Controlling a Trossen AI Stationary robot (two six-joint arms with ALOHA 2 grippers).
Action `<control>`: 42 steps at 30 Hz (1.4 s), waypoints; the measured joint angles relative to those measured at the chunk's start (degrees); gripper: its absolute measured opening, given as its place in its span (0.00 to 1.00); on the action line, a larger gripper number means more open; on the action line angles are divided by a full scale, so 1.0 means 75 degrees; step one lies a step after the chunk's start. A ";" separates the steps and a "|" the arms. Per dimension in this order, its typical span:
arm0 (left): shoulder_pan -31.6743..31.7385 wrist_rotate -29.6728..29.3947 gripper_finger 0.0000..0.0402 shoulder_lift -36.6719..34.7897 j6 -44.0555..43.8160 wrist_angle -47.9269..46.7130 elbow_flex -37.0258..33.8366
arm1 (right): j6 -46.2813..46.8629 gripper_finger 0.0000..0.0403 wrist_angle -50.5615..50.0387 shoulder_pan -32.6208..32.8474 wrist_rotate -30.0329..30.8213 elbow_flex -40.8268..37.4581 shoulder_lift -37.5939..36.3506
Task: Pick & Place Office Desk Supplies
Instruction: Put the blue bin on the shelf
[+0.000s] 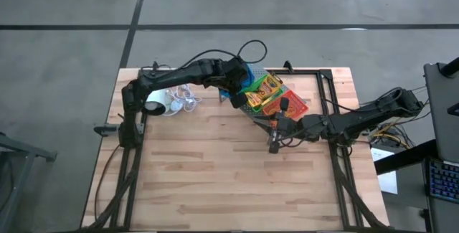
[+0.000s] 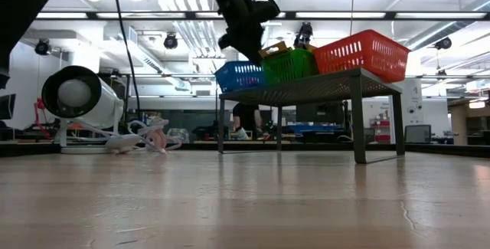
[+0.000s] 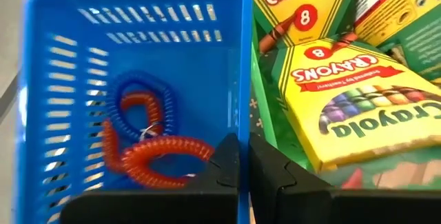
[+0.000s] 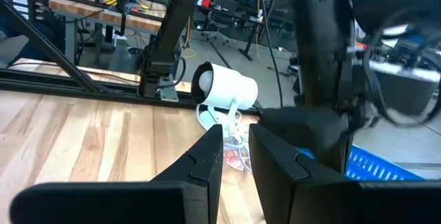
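Three bins stand side by side on a grey metal rack (image 2: 306, 88): blue (image 2: 239, 75), green (image 2: 289, 65) and red-orange (image 2: 364, 54). A red coil band (image 3: 158, 158) and a blue one (image 3: 145, 107) lie on the blue bin's floor (image 3: 76, 114). Crayon boxes (image 3: 344, 107) (image 3: 303, 3) lie in the green bin. My left gripper (image 3: 243, 156) is shut and points steeply down over the blue bin's wall (image 3: 242, 79) next to the green bin. My right gripper (image 4: 236, 131) hangs level, open and empty, beside the rack's near right side. My left gripper stands with its shut fingertips (image 3: 227, 162) right at the top edge of the blue bin's wall next to the green bin, coming from above and slanting down. Whether the fingers touch or pinch that wall cannot be told.
A white lamp (image 1: 161, 102) with loose white cord (image 2: 145, 138) lies at the table's far left, left of the rack. The wooden table top (image 1: 215, 176) stretches bare toward the near edge. Black frame rails (image 1: 337, 97) run along the table's right side.
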 joint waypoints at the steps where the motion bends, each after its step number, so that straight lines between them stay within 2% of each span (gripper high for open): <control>1: 0.0001 -0.0002 0.03 0.0041 0.0000 0.0034 0.0000 | 0.0000 0.17 -0.0003 0.0000 0.0000 -0.0001 0.0001; 7: 0.0023 -0.0002 0.05 0.0094 -0.0029 0.0111 0.0000 | 0.0000 0.17 0.0000 0.0001 0.0000 -0.0001 0.0003; 18: 0.0047 0.0002 0.23 0.0098 -0.0029 0.0111 0.0000 | -0.0001 0.17 -0.0003 0.0002 0.0000 0.0000 0.0001; 28: 0.0050 -0.0006 0.24 0.0009 0.0004 -0.0206 0.0421 | 0.0000 0.17 0.0000 -0.0001 0.0000 -0.0003 0.0003; 32: 0.0092 -0.0291 0.24 -0.0117 0.0174 -0.0549 0.0701 | 0.0000 0.17 -0.0003 0.0001 0.0000 0.0000 0.0001; 37: 0.0438 -0.0488 0.25 -0.0410 0.0978 -0.1109 0.0861 | 0.0000 0.17 -0.0002 0.0002 0.0000 -0.0003 0.0003; 42: 0.0946 -0.0355 0.29 -0.0647 0.1183 -0.1814 0.0837 | 0.0000 0.17 -0.0002 0.0000 0.0000 -0.0003 0.0002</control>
